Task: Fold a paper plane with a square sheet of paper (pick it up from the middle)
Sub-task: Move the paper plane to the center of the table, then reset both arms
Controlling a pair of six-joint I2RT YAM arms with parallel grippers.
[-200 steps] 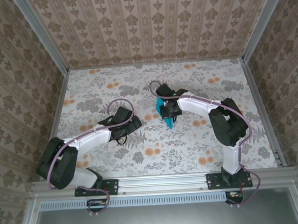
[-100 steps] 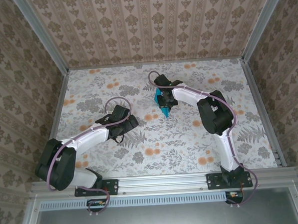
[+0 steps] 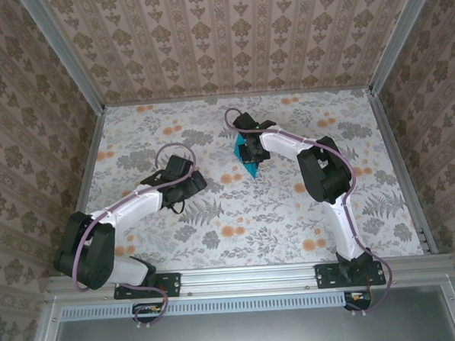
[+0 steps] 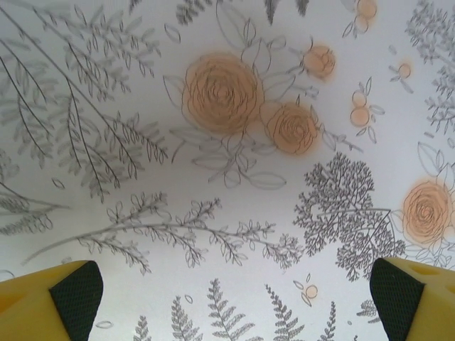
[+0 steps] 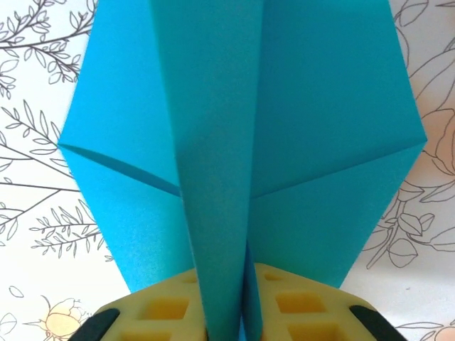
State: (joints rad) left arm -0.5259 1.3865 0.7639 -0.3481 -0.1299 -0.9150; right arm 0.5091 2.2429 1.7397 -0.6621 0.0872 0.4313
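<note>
The teal-blue paper plane [image 5: 298, 99] is a folded dart with its wings spread and a raised centre fold. My right gripper [image 5: 229, 321] has that centre fold pinched between its yellow fingers [image 5: 163, 311], which stand close together. From above, the paper plane [image 3: 248, 160] lies under the right gripper [image 3: 249, 149] at mid-table towards the back, its point aimed at the near side. My left gripper [image 3: 191, 181] is off to the left of it, apart from the paper. In its own view the left gripper [image 4: 234, 305] is wide open over bare tablecloth.
The table [image 3: 291, 213] wears a white cloth printed with grey ferns and orange roses [image 4: 222, 92]. Patterned walls close in the back and both sides [image 3: 41, 111]. The right arm's elbow [image 3: 319, 169] rises to the right of the paper.
The right arm has carried the paper plane a little farther back. The left gripper has drawn back to the left, still open.
</note>
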